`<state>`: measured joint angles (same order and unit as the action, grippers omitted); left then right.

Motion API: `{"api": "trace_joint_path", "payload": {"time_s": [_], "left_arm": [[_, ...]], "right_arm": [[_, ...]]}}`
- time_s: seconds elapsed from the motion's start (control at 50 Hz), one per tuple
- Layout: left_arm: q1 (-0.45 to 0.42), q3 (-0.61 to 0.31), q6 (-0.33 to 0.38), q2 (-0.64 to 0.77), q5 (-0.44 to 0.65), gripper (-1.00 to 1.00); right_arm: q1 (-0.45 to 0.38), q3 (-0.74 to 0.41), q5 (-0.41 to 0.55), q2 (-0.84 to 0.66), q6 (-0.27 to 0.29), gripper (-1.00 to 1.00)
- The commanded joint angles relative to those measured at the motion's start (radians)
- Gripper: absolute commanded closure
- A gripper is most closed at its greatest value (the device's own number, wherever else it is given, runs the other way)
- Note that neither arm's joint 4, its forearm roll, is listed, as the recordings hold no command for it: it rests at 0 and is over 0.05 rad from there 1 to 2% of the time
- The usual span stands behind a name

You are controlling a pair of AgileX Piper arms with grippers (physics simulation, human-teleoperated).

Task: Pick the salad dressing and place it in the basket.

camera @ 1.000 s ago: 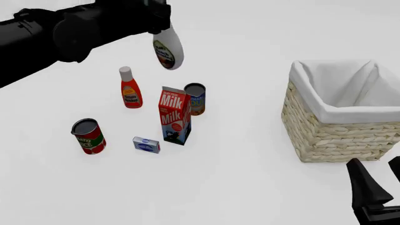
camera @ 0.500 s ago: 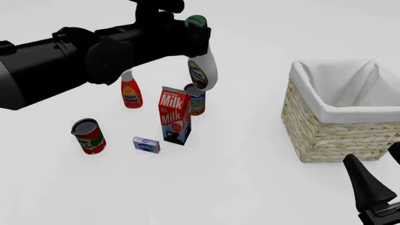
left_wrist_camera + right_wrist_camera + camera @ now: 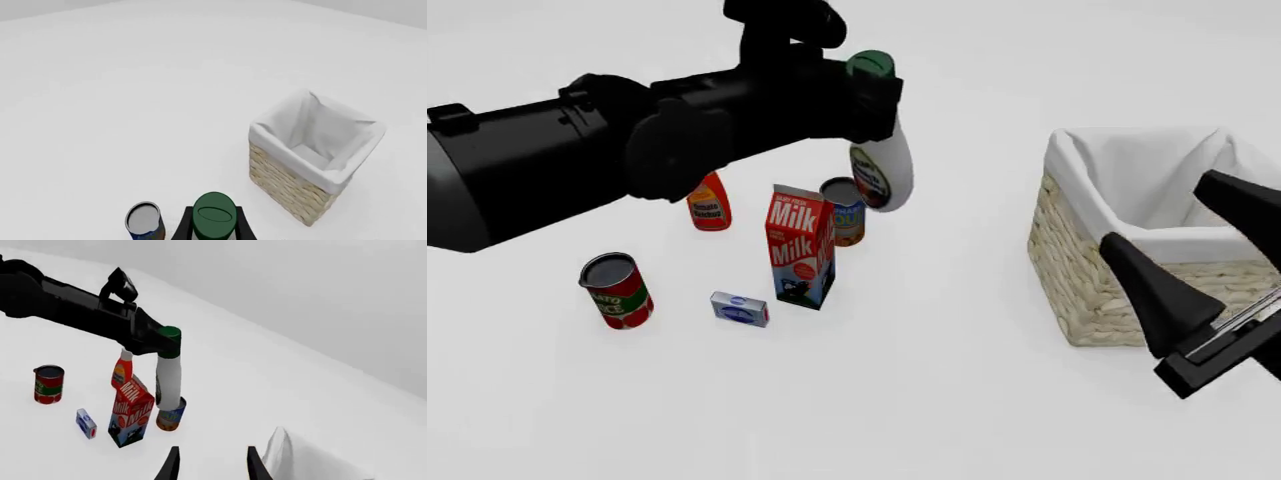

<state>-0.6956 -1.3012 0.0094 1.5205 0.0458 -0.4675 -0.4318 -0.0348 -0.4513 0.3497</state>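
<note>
The salad dressing, a white bottle with a dark green cap, hangs upright in the air above the blue can and the milk carton. My left gripper is shut on its cap. The left wrist view shows the green cap between the fingers, and the right wrist view shows the whole bottle. The wicker basket, lined with white cloth, stands to the right, apart from the bottle. My right gripper is open in front of the basket, with nothing between its fingers.
A milk carton, a blue can, a red bottle, a tomato can and a small blue-white box stand left of centre. The basket is empty inside.
My left arm has carried the salad dressing rightward, from above the milk carton to above the blue can. The right gripper has risen from the lower right corner to in front of the basket.
</note>
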Motion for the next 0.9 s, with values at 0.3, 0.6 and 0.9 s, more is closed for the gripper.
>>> {"api": "trace_joint_path", "payload": {"time_s": [0.3, 0.6, 0.9], "left_arm": [[-0.035, 0.021, 0.002, -0.022, -0.011, 1.00], [-0.057, 0.035, -0.025, -0.048, -0.005, 1.00], [-0.068, 0.047, -0.046, -0.069, 0.001, 1.00]], "right_arm": [[-0.093, -0.081, -0.213, -0.258, 0.025, -1.00], [-0.140, -0.079, -0.353, -0.332, 0.012, -1.00], [-0.181, -0.094, -0.452, -0.382, -0.017, -1.00]]}}
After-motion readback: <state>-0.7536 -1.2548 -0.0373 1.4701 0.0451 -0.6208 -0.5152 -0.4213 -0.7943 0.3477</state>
